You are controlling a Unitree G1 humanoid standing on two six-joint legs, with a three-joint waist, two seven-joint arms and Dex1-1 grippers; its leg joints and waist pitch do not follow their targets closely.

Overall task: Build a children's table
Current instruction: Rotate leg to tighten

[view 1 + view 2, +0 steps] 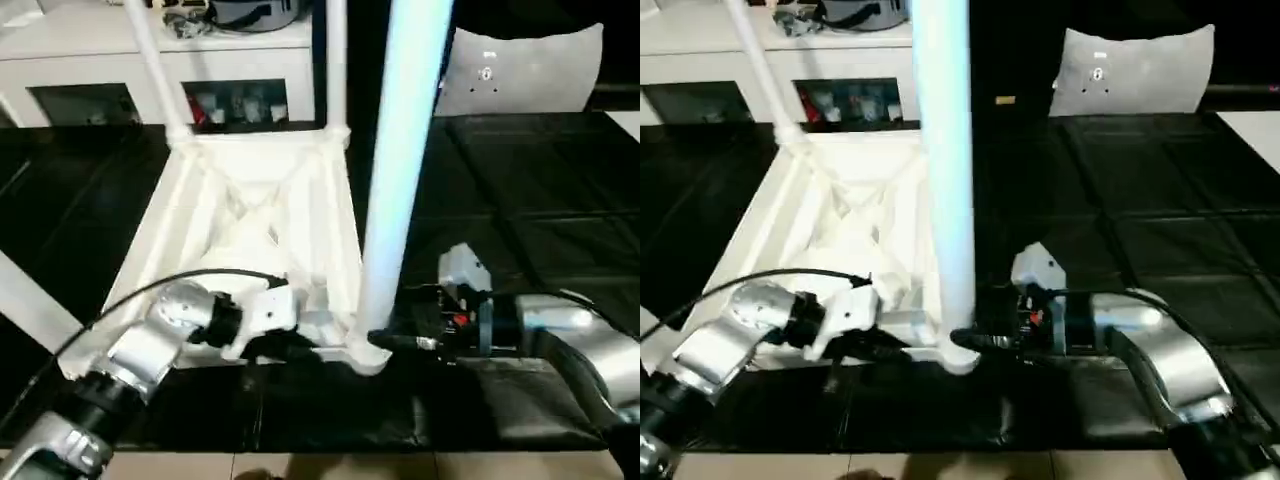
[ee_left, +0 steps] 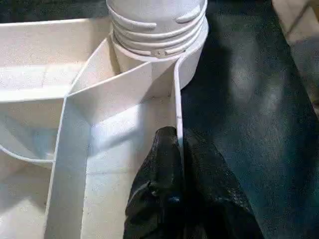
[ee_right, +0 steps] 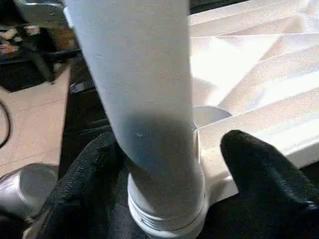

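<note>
The children's table (image 1: 250,215) lies upside down on a work table covered with a creased black sheet, legs pointing up, with the nearest leg (image 1: 400,170) seated in the near corner socket (image 1: 365,352). The left gripper (image 2: 177,149) is clamped on the raised rim (image 2: 175,94) just beside that socket, one finger on each side of the wall, while the right gripper (image 3: 164,164) brackets the base of the nearest leg, its black fingers (image 3: 259,169) spread on both sides of it. Beyond the table stand a white cabinet (image 1: 150,70) with glass doors and, apart from it, a grey-white cushion (image 1: 525,65).
</note>
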